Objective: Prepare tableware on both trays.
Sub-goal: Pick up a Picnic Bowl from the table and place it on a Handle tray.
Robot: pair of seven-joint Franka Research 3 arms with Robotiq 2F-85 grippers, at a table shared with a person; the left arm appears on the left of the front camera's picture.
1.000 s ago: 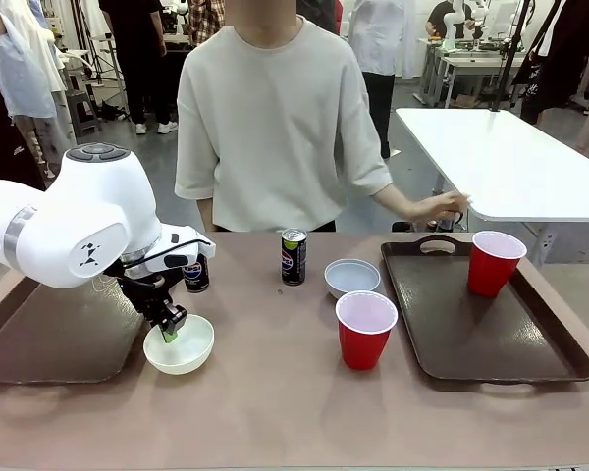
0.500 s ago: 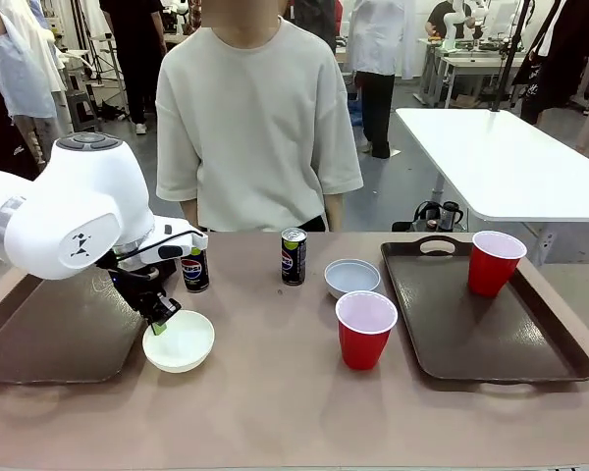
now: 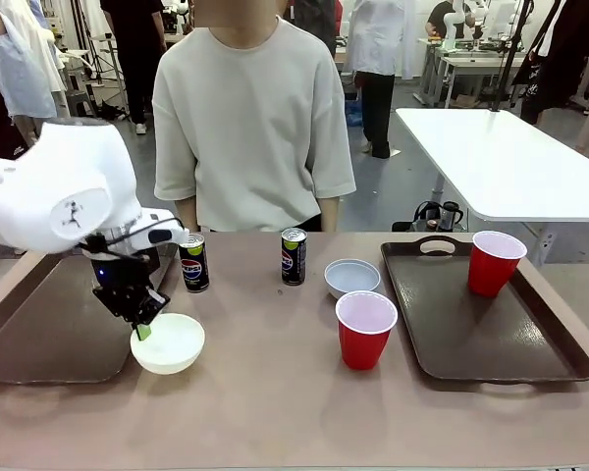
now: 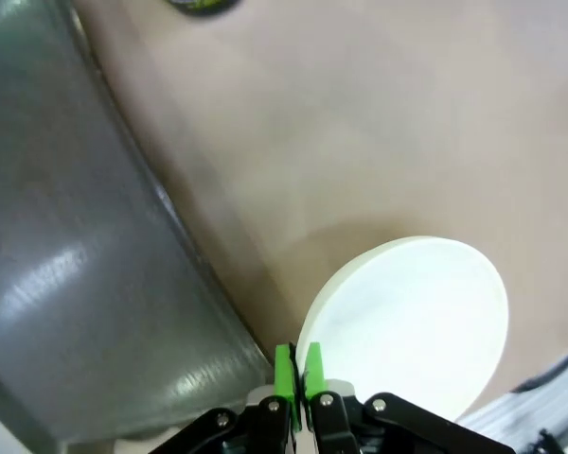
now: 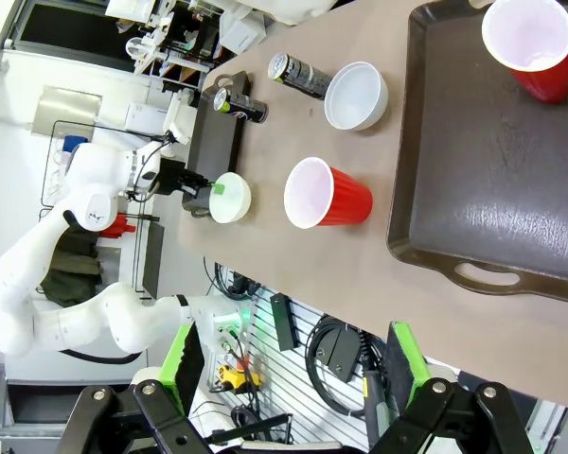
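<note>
The tabletop is plain tan, kinda matte. A person in a loose off-white short-sleeved tee stands right at its far edge, pretty much centre-left. Behind them on the right there's a long white table, with a couple of dark jugs on the floor under it. Further back, another person in a white top. The right wrist cam catches black cables looped against a slatted panel.
</note>
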